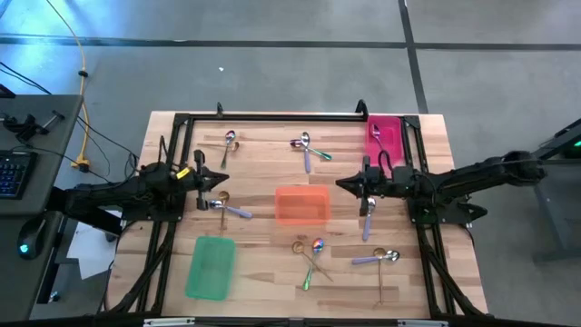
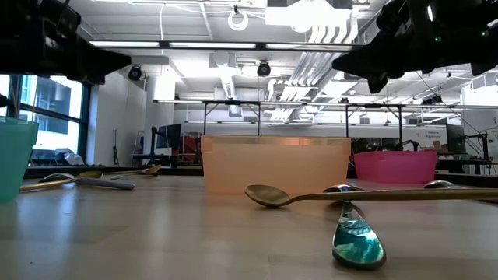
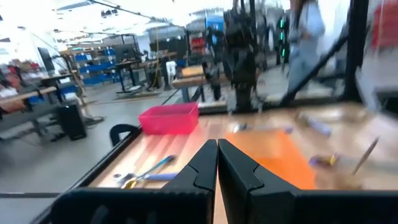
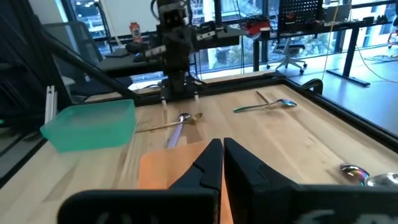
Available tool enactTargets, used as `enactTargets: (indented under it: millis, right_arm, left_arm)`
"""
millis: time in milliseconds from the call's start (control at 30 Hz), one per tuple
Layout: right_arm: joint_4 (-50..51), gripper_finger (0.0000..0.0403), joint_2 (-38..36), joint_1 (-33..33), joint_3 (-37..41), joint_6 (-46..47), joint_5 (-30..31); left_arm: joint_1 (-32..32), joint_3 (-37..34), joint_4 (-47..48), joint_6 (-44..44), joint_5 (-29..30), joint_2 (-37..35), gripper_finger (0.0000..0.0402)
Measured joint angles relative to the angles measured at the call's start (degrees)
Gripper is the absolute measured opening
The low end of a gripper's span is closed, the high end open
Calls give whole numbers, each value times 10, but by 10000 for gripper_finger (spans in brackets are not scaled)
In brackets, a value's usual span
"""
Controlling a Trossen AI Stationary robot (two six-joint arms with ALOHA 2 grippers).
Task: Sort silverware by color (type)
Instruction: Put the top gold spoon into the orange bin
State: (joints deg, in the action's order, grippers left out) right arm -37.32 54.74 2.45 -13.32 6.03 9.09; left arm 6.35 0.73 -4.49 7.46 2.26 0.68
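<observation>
Overall, light wooden slatted table [image 1: 263,263] framed by black rail; open bare wood between trays and along near edge. Rectangular orange plastic tray [image 1: 301,205] at centre, green plastic tray [image 1: 211,267] near-left, pink plastic tray [image 1: 385,138] far-right. No readable writing or labels. Left gripper [image 1: 227,179] reaches in level from left, fingers pressed shut, empty, above gold and purple-handled spoons [image 1: 224,206]. Right gripper [image 1: 342,183] level from right, closed, empty, just beside orange tray. Slim metal silverware [image 1: 313,257] scattered: pairs near far edge, cluster near front.
</observation>
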Motion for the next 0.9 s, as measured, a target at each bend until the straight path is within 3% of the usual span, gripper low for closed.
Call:
enactTargets:
  millis: [200, 400, 600, 700, 800, 900]
  right_arm:
    - [-7, 0, 0, 4, 0, -27, 28]
    - [-7, 0, 0, -15, 0, -66, 28]
    - [-7, 0, 0, -46, 0, -85, 25]
    - [-7, 0, 0, -61, 0, -81, 18]
    - [-13, 0, 1, -81, 0, -110, 15]
    - [-20, 0, 1, -105, -3, -135, 15]
  left_arm:
    - [0, 0, -53, -108, 4, 9, 5]
    - [5, 11, -48, -188, -10, 84, 5]
    - [15, 65, -51, -191, 38, 215, 6]
    - [38, 110, -42, -158, 29, 288, 10]
    - [74, 176, 9, -132, -1, 365, 13]
    - [126, 264, 120, -98, -21, 443, 13]
